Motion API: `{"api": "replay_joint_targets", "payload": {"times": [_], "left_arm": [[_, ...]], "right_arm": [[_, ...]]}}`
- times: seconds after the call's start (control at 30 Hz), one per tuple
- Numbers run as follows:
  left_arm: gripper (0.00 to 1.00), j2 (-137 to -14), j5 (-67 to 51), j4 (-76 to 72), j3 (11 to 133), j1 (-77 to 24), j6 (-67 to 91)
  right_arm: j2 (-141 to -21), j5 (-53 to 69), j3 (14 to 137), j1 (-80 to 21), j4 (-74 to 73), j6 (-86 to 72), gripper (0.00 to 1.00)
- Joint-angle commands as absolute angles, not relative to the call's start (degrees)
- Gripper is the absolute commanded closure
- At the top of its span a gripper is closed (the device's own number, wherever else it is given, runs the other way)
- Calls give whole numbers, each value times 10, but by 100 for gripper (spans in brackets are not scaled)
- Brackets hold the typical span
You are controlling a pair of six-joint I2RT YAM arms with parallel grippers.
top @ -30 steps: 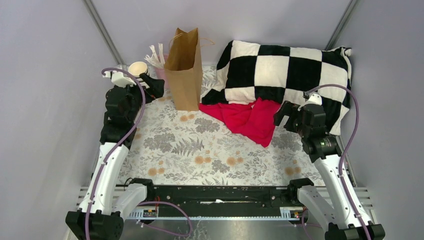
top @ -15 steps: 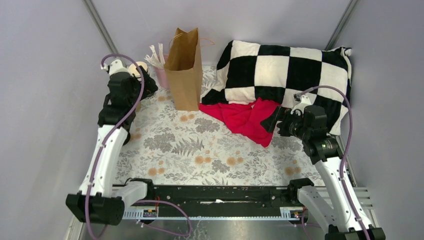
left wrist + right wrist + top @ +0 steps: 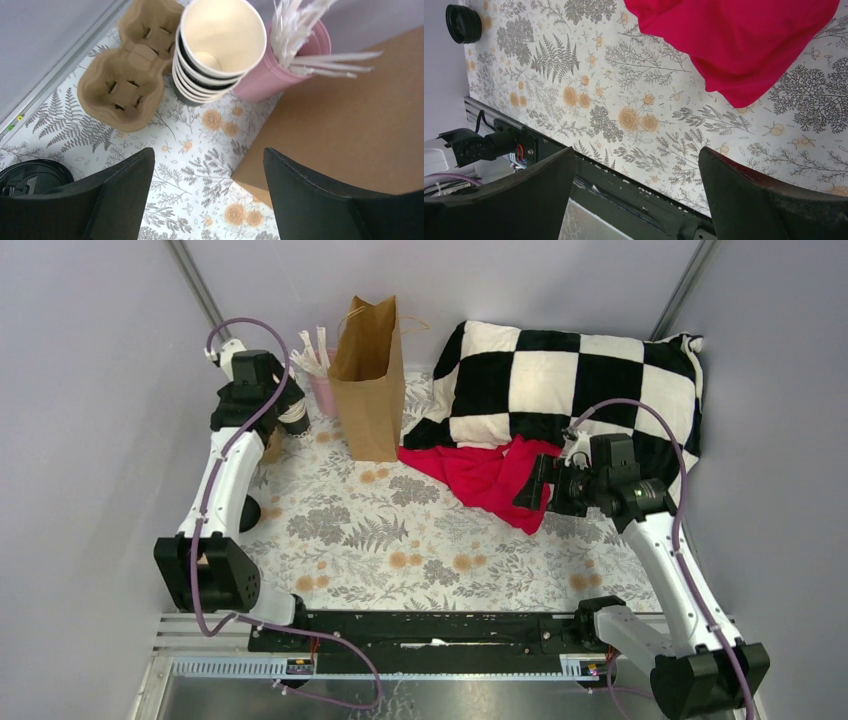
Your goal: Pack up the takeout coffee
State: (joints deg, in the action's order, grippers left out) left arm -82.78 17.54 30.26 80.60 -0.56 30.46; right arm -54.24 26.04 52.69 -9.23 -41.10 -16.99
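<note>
a white floral-print tablecloth [image 3: 400,530] lies between plain grey walls [image 3: 90,390]. the left gripper [image 3: 206,167] and right gripper [image 3: 636,157] hang above it, fingers spread wide.

The paper bag [image 3: 368,380] stands at the back of the worktop [image 3: 400,540], left of centre. The pillow [image 3: 560,390] lies to its right, the cloth [image 3: 495,480] before the pillow. Left of the bag stand the straw holder [image 3: 270,80], then the cup stack [image 3: 220,40], then the carrier [image 3: 125,85]. The lid stack [image 3: 464,23] sits before the carrier, near the left edge.
</note>
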Motion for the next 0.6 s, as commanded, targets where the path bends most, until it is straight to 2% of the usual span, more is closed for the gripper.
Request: {"api": "replay_joint_targets", "payload": {"times": [0.0, 0.2, 0.43, 0.57], "left_arm": [[16, -842, 204, 292, 868, 16, 335], [13, -894, 163, 339, 908, 72, 388], [27, -991, 87, 347, 978, 120, 387], [28, -1015, 71, 331, 992, 125, 384]], "right_arm": [[-587, 244, 593, -110, -487, -149, 2], [-630, 217, 631, -111, -497, -139, 2], [-648, 220, 657, -111, -473, -131, 1], [-652, 225, 651, -112, -466, -130, 2]]}}
